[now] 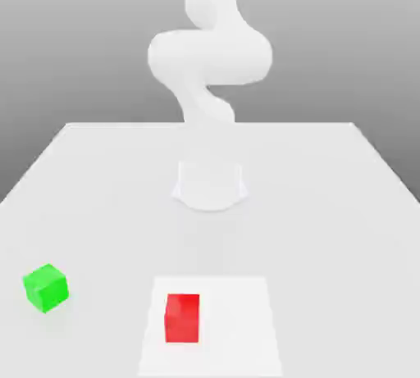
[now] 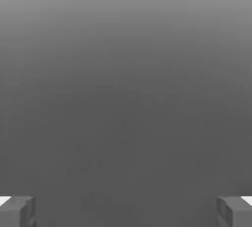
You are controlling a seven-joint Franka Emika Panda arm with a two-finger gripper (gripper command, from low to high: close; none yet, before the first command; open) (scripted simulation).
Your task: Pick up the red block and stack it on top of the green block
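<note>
A wide, pale grey tabletop (image 1: 328, 204) stretches away to a straight far edge. A lighter square patch (image 1: 238, 327) lies on its near part. Behind it a plain grey backdrop (image 1: 74, 32) grades from lighter above to darker near the tabletop. The light is soft and even.

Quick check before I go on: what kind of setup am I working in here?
Most likely a bare simulated tabletop test scene: a plain white table against a grey backdrop, a featureless white robot arm, and two matte blocks, a small bright-red block and a small bright-green cube.

Matte red block (image 1: 182, 317) & green block (image 1: 46, 287), smooth matte white table (image 1: 328, 204).
</note>
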